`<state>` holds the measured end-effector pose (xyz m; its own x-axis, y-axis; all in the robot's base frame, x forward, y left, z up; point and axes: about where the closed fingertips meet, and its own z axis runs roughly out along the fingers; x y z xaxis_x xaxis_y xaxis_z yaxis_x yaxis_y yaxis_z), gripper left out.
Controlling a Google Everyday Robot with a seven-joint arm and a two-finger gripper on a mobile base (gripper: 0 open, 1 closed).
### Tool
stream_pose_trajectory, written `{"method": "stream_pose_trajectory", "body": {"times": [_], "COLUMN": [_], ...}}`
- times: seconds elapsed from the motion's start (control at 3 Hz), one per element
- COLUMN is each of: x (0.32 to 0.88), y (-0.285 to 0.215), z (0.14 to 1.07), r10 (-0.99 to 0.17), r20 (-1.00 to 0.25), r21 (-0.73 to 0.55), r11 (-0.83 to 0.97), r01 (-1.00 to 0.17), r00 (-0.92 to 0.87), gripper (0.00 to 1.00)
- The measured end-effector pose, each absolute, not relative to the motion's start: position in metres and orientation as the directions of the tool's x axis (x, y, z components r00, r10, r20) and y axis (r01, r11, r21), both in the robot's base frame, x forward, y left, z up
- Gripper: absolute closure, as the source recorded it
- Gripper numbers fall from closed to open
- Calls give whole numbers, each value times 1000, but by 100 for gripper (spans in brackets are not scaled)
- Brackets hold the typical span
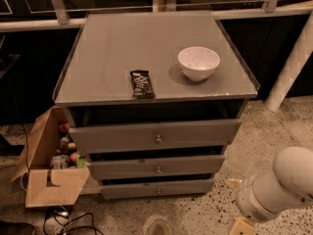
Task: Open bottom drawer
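Observation:
The grey cabinet point(156, 58) has three drawers, each pulled out slightly. The bottom drawer point(127, 190) is the lowest and shortest front, with a small brass knob point(158, 191) at its centre, close to the floor. My white arm point(281, 185) comes in at the lower right, to the right of the cabinet. My gripper point(243, 226) shows only as two small yellowish fingertips, one at the bottom edge of the view and one above it, just left of the arm's end. It is right of and below the bottom drawer, apart from it, and holds nothing that I can see.
A white bowl point(198, 62) and a dark snack bar point(142, 84) lie on the cabinet top. An open cardboard box point(51, 185) with bottles stands at the cabinet's left. Cables point(58, 219) lie on the speckled floor. A white post point(291, 67) leans at the right.

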<state>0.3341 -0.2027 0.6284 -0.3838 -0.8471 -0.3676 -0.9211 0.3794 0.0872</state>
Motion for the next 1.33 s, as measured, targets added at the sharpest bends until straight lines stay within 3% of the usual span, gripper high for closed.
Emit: {"method": "stream_pose_trajectory", "body": {"times": [1.33], "x": [329], "y": [-188], "z": [541], "r10": [-770], "r20": [-416], "r21": [208], "r11": [438], "r01": [-875], "r00": [-484], "gripper": [0]}}
